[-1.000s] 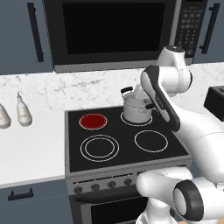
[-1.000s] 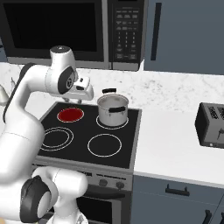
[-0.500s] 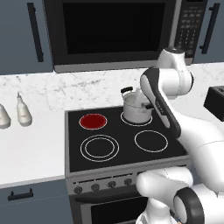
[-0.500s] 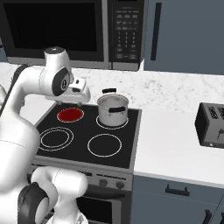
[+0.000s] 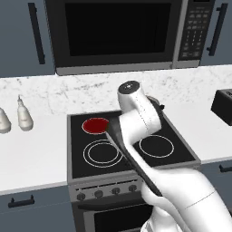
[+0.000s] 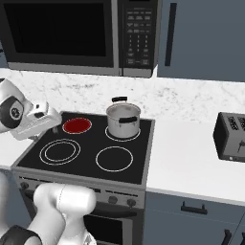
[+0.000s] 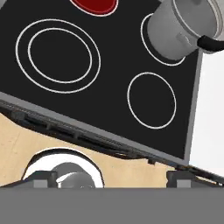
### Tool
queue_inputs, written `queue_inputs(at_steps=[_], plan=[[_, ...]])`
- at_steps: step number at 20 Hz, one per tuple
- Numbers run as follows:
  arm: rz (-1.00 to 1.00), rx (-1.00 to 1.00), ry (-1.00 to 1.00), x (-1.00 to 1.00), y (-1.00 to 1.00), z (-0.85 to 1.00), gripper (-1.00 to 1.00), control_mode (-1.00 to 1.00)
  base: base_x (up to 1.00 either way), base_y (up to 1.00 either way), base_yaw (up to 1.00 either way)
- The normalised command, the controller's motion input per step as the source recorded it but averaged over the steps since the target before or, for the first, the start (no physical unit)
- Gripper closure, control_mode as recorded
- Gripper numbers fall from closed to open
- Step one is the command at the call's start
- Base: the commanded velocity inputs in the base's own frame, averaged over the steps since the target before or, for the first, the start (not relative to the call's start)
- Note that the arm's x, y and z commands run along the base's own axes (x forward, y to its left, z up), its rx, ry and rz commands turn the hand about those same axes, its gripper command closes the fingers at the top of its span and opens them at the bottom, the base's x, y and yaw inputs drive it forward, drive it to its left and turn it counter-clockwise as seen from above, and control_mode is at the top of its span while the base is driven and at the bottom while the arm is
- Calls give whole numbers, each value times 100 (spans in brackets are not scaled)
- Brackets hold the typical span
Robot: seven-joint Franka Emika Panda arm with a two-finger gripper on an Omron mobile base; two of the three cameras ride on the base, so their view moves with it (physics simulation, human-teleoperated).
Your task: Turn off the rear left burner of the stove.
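Gripper [image 7: 111, 179]: the two dark tips stand well apart at the bottom corners of the hand view, nothing between them. Jaws apart, empty.

Directly ahead of the jaws lies the stove [image 7: 109, 144], its grey front edge crossing the view just beyond the tips. Past that edge sits the black glass with a double-ringed circle [image 7: 57, 55] and a single unlit ring [image 7: 152, 100].

The rear left burner [image 7: 94, 5] is farthest from the jaws, glowing solid red at the far side of the cooktop [image 5: 96, 125] [image 6: 77, 126].

A steel pot [image 6: 123, 119] with a black handle stands on the rear right zone, beside the red burner, well apart from the jaws.

The front knob row [image 5: 106, 192] is untouched.
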Motion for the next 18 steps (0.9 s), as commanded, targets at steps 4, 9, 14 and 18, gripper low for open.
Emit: queue_inputs(at_steps=[4, 9, 14, 18], plan=[[26, -61, -1, -69, 100, -86, -100, -100, 0, 0, 0], [31, -70, 0, -49, 100, -96, -100, -100, 0, 0, 0], [28, -66, 0, -15, 90, -96, -100, -100, 0, 0, 0], [22, -54, 0, 0, 51, -98, -100, -100, 0, 0, 0]])
